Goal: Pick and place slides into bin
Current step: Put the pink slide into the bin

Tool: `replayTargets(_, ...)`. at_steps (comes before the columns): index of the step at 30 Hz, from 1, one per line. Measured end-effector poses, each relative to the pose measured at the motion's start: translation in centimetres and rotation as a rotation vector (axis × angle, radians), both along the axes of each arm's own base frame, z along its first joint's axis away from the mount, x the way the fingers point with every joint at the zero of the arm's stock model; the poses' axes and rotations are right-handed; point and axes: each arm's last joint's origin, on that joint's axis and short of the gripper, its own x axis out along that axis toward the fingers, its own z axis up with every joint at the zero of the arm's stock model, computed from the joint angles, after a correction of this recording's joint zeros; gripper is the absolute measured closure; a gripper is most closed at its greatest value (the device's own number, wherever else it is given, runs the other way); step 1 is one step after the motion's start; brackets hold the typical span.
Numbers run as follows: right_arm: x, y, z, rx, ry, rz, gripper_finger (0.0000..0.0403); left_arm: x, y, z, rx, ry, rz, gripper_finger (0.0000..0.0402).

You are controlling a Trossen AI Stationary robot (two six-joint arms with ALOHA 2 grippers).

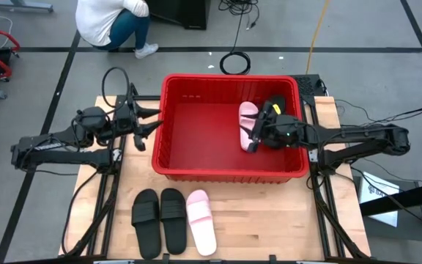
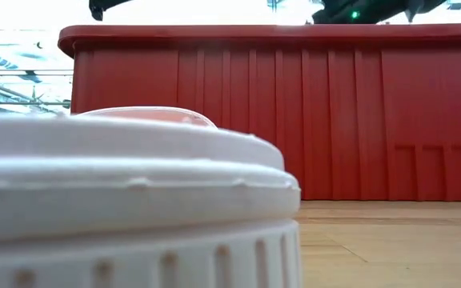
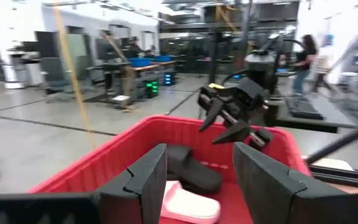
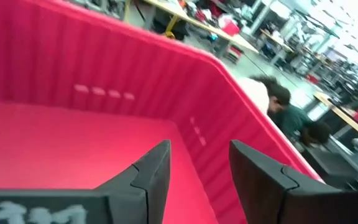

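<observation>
The red bin stands mid-table. Inside it, at the right, a pale pink slide lies on the floor beside a black slide. Both also show in the left wrist view, pink and black. Two black slides and a pink slide lie side by side on the table's near part. My right gripper hovers open and empty over the bin's right half, above the pink slide. My left gripper is open and empty at the bin's left rim.
The bin's left half is bare red floor. In the low view the near pink slide fills the foreground before the bin's ribbed wall. A person crouches beyond the table's far edge. Cables lie on the floor.
</observation>
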Motion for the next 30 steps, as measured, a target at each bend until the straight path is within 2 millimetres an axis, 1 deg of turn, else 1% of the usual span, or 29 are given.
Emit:
replayTargets(10,0.4,4.4,0.8,0.087,-0.130,0.165,0.0253,0.2,-1.2,-0.9,-0.066,0.082,-0.074,0.0215)
replayTargets(13,0.4,5.9,1.2,0.130,-0.178,0.221,0.0254,0.3,-1.8,-0.9,-0.078,0.083,-0.116,0.0215)
replayTargets(18,0.2,8.8,1.2,0.182,-0.196,0.330,0.0255,0.3,-2.9,-0.8,-0.094,0.065,-0.196,0.0215)
replayTargets(24,0.2,12.2,1.6,0.153,-0.279,0.472,0.0257,0.2,-4.5,-0.8,-0.111,0.068,-0.313,0.0215)
replayTargets(27,0.0,13.4,1.9,0.140,-0.321,0.523,0.0257,0.1,-5.2,-0.7,-0.111,0.063,-0.361,0.0215)
replayTargets(30,-0.1,14.4,1.6,0.146,-0.314,0.559,0.0257,0.1,-5.9,-0.8,-0.113,0.071,-0.408,0.0215)
